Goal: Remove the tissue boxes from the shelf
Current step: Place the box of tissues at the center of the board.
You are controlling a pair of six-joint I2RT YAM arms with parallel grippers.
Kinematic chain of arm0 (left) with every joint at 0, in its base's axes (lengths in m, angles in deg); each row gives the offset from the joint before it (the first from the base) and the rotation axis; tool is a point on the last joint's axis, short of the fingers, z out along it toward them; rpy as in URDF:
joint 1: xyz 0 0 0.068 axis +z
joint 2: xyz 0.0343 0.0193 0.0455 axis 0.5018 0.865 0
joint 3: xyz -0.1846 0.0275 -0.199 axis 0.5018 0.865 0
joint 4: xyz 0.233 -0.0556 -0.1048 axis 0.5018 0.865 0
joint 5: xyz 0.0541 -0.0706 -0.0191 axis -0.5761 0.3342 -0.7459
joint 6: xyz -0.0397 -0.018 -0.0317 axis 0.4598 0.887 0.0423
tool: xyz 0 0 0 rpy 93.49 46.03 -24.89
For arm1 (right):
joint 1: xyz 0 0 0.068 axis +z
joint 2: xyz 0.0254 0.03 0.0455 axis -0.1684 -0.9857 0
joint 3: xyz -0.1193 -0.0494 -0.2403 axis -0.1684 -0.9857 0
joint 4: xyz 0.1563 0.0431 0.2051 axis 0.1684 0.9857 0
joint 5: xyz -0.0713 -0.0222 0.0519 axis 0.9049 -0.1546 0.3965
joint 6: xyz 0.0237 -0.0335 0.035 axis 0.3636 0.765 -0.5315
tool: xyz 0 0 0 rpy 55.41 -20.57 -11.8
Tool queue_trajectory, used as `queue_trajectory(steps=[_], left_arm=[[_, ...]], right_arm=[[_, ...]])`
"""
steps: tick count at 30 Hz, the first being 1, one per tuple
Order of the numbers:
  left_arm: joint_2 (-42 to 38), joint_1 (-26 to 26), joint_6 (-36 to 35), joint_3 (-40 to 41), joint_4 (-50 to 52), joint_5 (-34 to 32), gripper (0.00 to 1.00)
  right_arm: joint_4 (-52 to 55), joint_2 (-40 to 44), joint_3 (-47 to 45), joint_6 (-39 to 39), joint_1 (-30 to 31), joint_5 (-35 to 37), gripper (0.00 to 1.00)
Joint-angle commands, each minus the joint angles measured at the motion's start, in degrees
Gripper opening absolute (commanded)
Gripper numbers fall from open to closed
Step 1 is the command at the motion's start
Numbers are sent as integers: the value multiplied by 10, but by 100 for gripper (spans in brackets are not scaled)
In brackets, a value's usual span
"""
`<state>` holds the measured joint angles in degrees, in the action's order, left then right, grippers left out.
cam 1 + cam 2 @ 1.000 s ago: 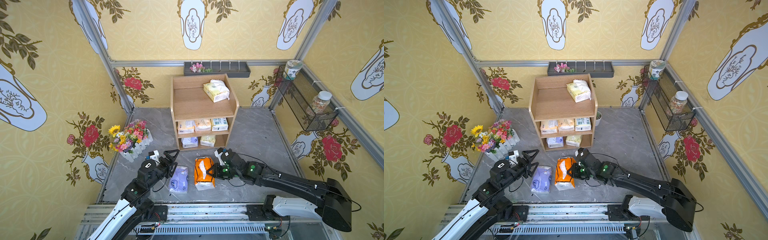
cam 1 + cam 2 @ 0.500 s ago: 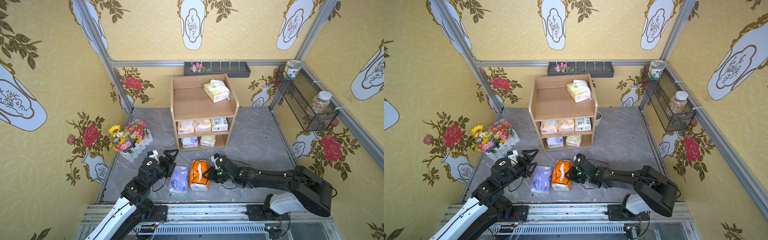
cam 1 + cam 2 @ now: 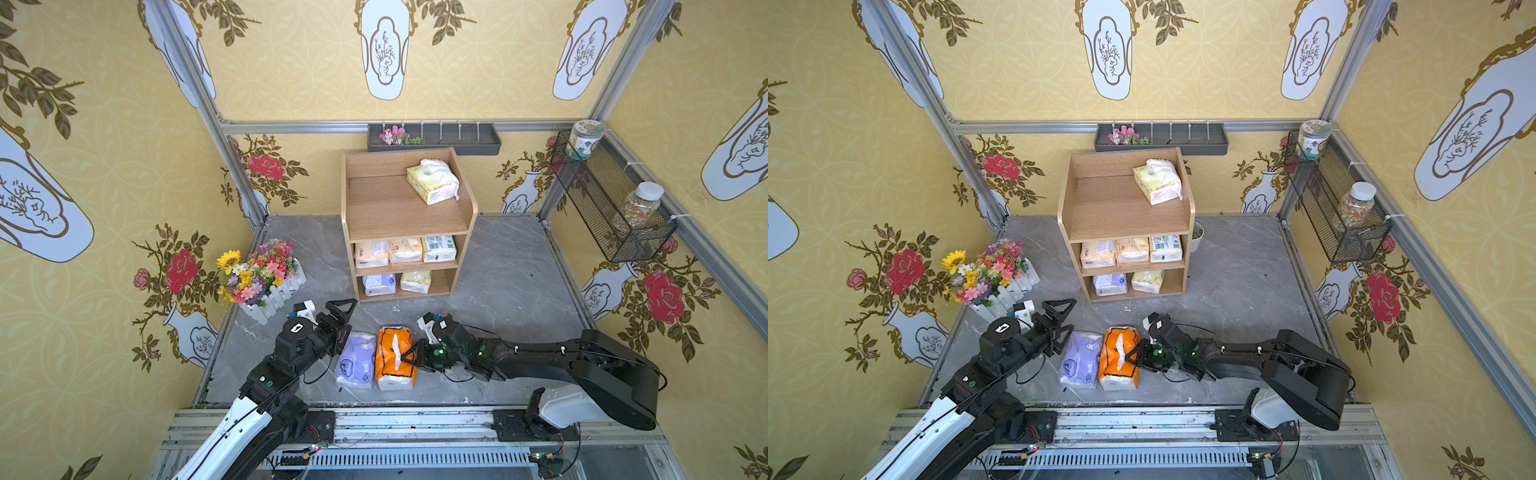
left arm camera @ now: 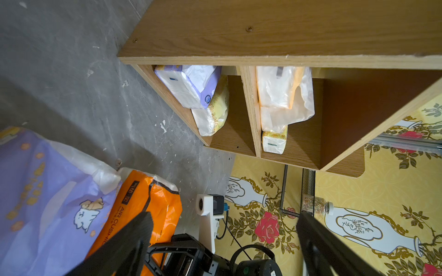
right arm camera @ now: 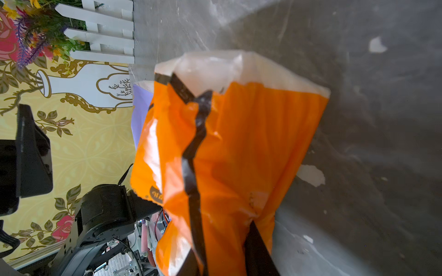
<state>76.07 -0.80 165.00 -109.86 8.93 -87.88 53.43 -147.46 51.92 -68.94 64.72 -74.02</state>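
Note:
The wooden shelf (image 3: 399, 208) (image 3: 1117, 208) stands at the back middle. Its top tier holds a cream tissue pack (image 3: 432, 183). The middle tier holds three packs (image 3: 405, 249). On the bottom tier lie a lavender pack (image 3: 379, 284) and a pale yellow one (image 3: 415, 281). On the floor in front, an orange pack (image 3: 395, 353) (image 3: 1119, 357) (image 5: 239, 155) lies against a lavender pack (image 3: 356, 359) (image 4: 47, 191). My right gripper (image 3: 411, 355) (image 5: 222, 253) is shut on the orange pack's right side. My left gripper (image 3: 343, 322) (image 4: 223, 217) is open and holds nothing, just left of the lavender floor pack.
A white fence box of flowers (image 3: 266, 278) stands at the left wall. A black wire basket (image 3: 611, 199) with two jars hangs on the right wall. A dark grey tray (image 3: 449, 139) is mounted behind the shelf. A metal rail (image 3: 374, 419) runs along the front edge.
My right gripper has carried the orange pack a little left and nearer, up against the lavender floor pack, and the right arm has folded lower. The left gripper has barely moved.

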Motion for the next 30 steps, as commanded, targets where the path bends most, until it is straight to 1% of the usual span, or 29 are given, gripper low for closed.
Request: queue_trajectory(steps=[1, 3, 5, 8, 15, 22, 30], left_arm=[[8, 0, -4, 1, -13, 4, 100], [14, 0, -4, 1, -19, 6, 100], [20, 0, -4, 0, -25, 9, 100], [20, 0, -5, -1, -32, 9, 100], [16, 0, -4, 1, -27, 5, 100], [6, 0, 1, 9, -28, 4, 100], [6, -1, 1, 10, -29, 6, 100]], right_arm=[[5, 2, -6, 4, 1, -6, 24], [6, -4, -3, 7, 1, -6, 26], [19, -14, 9, 16, 1, -9, 32], [42, -22, 26, 32, 2, -9, 35], [105, -37, 63, 68, 2, -7, 36], [145, -49, 94, 98, 1, -8, 36], [161, -52, 114, 107, -1, 9, 42]])
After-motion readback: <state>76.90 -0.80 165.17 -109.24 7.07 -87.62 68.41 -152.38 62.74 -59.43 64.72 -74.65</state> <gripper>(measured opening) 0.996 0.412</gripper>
